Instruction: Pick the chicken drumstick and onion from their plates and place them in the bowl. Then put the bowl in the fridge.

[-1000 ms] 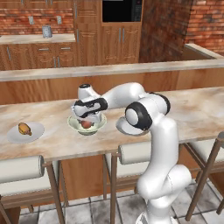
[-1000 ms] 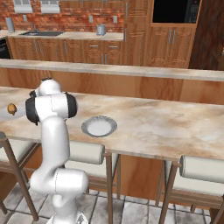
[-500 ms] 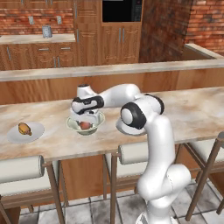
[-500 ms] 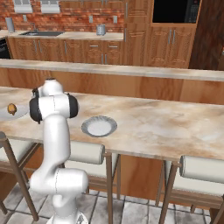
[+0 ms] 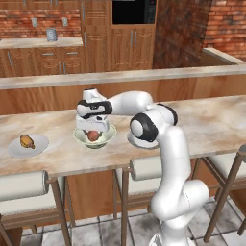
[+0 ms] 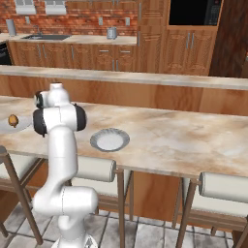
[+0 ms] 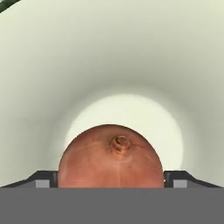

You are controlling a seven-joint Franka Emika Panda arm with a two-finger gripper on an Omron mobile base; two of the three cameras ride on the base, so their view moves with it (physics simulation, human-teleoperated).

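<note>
Reddish onion point(image 7: 111, 156) gripped between fingers point(image 7: 43, 178), just above bowl point(image 5: 106, 138) floor; drumstick point(image 5: 27, 141) waits on plate point(image 5: 41, 145), fridge step remains.

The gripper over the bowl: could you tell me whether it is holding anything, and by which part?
The gripper holds the onion by its two opposite sides, one fingertip against each, stem end facing the camera, low inside the bowl.
</note>
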